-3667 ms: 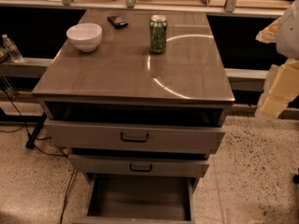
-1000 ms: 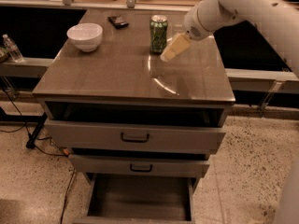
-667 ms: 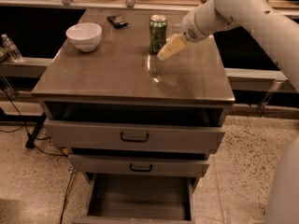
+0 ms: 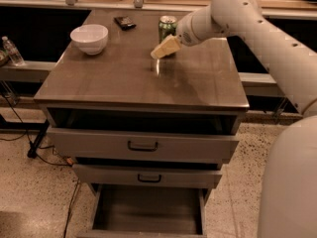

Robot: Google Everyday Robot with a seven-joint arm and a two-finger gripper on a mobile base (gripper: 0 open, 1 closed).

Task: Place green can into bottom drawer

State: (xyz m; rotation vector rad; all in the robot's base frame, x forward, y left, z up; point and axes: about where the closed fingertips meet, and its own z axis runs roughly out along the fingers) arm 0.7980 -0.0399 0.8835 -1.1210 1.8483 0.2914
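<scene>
At the bottom centre of the frame the bottom drawer (image 4: 148,209) is seen pulled out, its dark interior exposed, beneath two wider drawers (image 4: 143,145) with black handles. On the cabinet top (image 4: 124,81), in the upper middle, the gripper (image 4: 166,47) is positioned just in front of the green can (image 4: 167,28), overlapping its lower part; whether it is open or closed cannot be told. The can stands upright near the middle of the cabinet top. A white bowl (image 4: 89,37) is set well to its left.
</scene>
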